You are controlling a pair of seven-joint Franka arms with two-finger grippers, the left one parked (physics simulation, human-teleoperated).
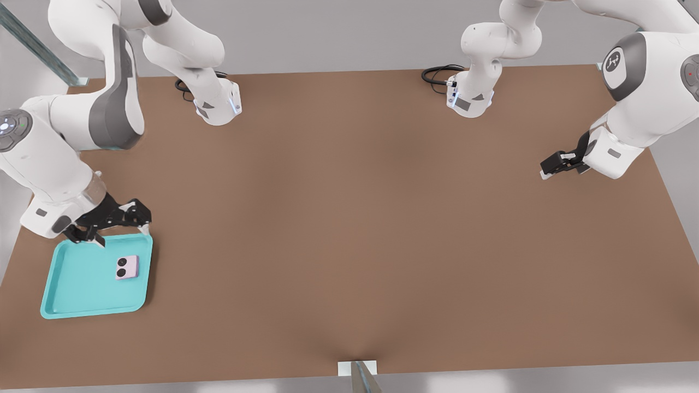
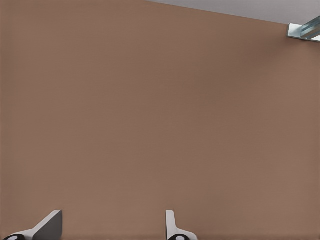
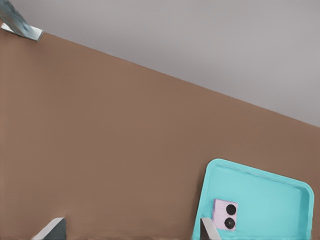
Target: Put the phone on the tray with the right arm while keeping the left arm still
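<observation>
The phone lies flat on the tray, toward its right rim in the front view. The gripper hangs over the tray's far edge, apparently clear of the phone, fingers spread and empty.
</observation>
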